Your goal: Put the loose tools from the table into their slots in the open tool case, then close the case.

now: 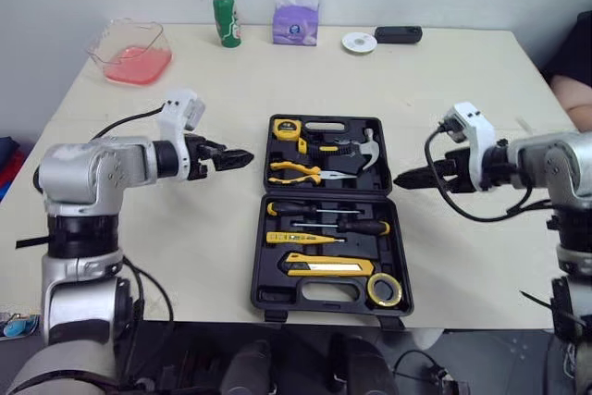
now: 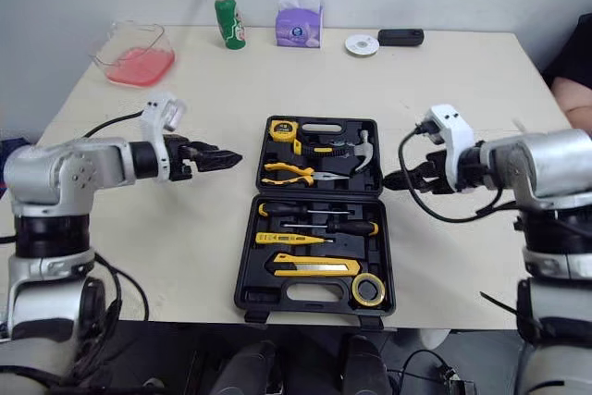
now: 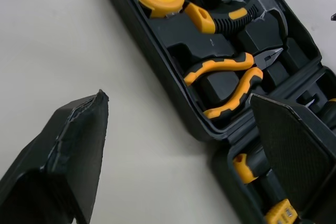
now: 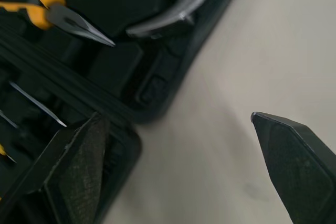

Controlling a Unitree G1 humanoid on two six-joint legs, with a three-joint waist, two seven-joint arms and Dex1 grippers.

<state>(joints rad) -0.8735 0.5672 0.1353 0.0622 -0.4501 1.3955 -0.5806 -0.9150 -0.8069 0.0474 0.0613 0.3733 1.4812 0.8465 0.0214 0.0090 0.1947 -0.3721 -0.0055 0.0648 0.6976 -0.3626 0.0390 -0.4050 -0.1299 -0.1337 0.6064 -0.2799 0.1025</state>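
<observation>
The black tool case (image 1: 260, 256) lies open flat in the middle of the table. In its far half sit a yellow tape measure (image 1: 288, 129), a hammer (image 1: 368, 148) and yellow-handled pliers (image 1: 301, 171). The near half holds screwdrivers (image 1: 333, 226), a yellow utility knife (image 1: 328, 266) and a tape roll (image 1: 386, 290). My left gripper (image 1: 236, 157) hovers just left of the far half, open and empty, pointing at the case. My right gripper (image 1: 407, 178) hovers at the case's right edge near the hinge, also open and empty. The left wrist view shows the pliers (image 3: 231, 82) between the fingers.
Along the table's far edge stand a pink-filled clear container (image 1: 134, 53), a green bottle (image 1: 227, 20), a purple tissue pack (image 1: 296, 14), a white disc (image 1: 359, 42) and a black device (image 1: 399, 34). A person's arm (image 1: 578, 90) shows at the right edge.
</observation>
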